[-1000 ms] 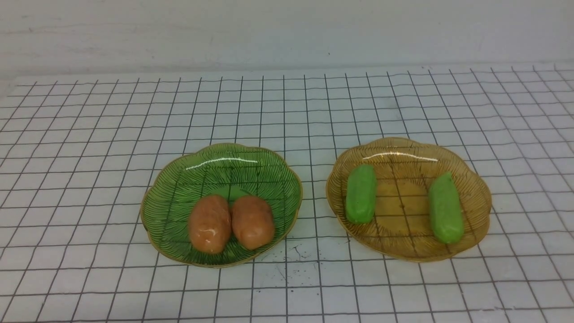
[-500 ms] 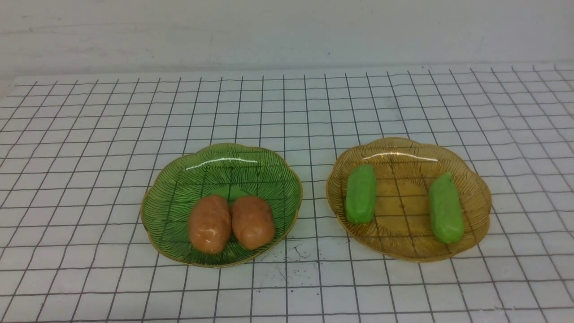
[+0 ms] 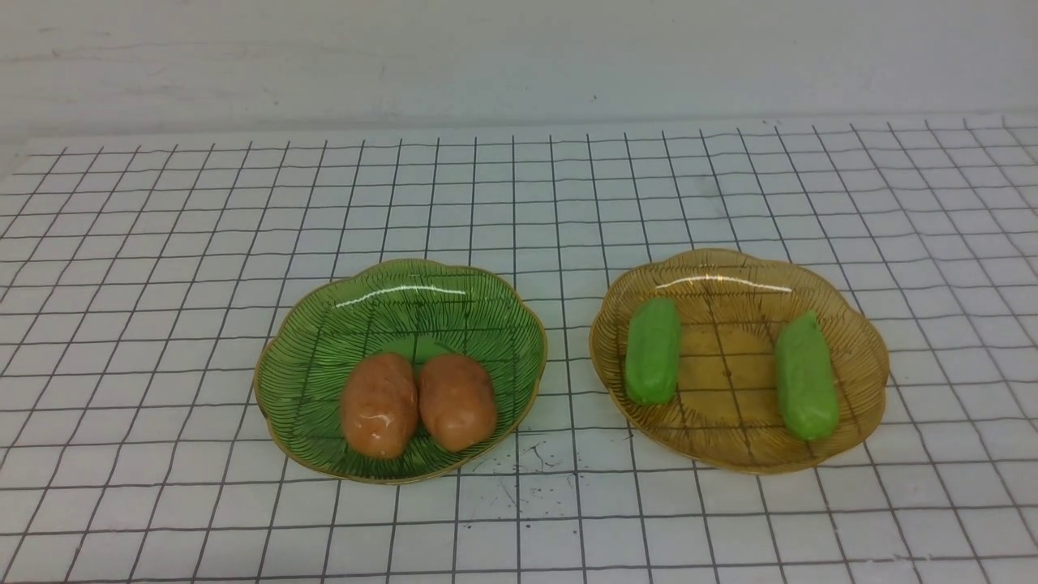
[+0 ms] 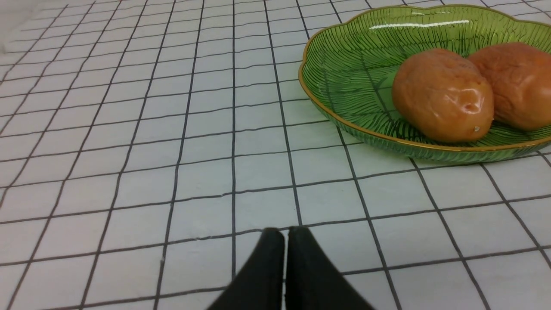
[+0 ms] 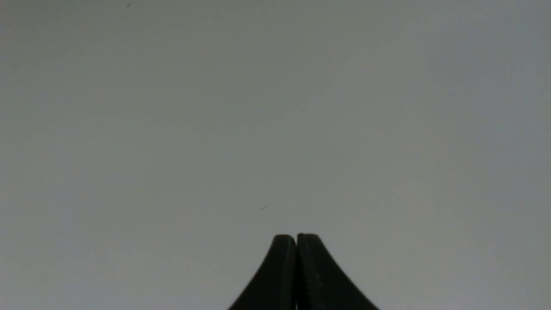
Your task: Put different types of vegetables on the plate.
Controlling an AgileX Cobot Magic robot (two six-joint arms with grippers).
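We have finished: 2 potatoes (image 3: 418, 403) share the green plate (image 3: 324, 324), 2 cucumbers (image 3: 730, 365) the amber plate (image 3: 859, 324). Both pincers, left (image 4: 284, 234) and right (image 5: 296, 239), are closed, empty. Next we leave the potatoes where they are.

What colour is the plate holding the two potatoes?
Translucent green glass plate with dark leaf-vein lines and a gold rim; clearest in the left wrist view.

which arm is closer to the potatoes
Left. Its shut hand faces the green plate holding both potatoes; the right hand sees only blank grey surface.
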